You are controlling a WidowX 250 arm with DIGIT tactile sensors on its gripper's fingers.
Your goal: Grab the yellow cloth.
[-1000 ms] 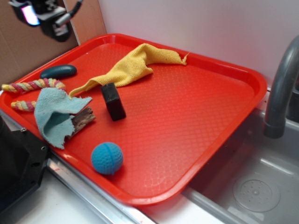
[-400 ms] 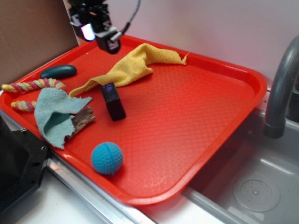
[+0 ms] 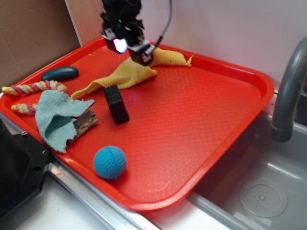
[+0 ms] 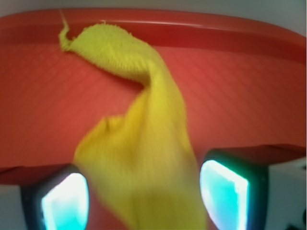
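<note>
The yellow cloth (image 3: 128, 73) lies stretched along the back of the red tray (image 3: 211, 120), one frayed corner near the far rim and a thin tail running toward the left. My gripper (image 3: 130, 48) hangs just above the cloth's upper middle. In the wrist view the yellow cloth (image 4: 144, 158) runs up between the two glowing fingertips (image 4: 64, 203), which stand wide apart on either side of it, and my gripper (image 4: 144, 201) is open. The fingers do not touch the fabric.
A black block (image 3: 116, 104) stands just in front of the cloth. A teal rag (image 3: 56, 117) over a piece of wood (image 3: 85, 122), a striped rope toy (image 3: 31, 88), a dark oval object (image 3: 60, 73) and a blue ball (image 3: 110, 162) sit at the left and front. A sink and faucet (image 3: 288, 91) lie to the right.
My gripper has travelled from the far left corner rightward across the tray's back and down to above the yellow cloth. Nothing on the tray has moved.
</note>
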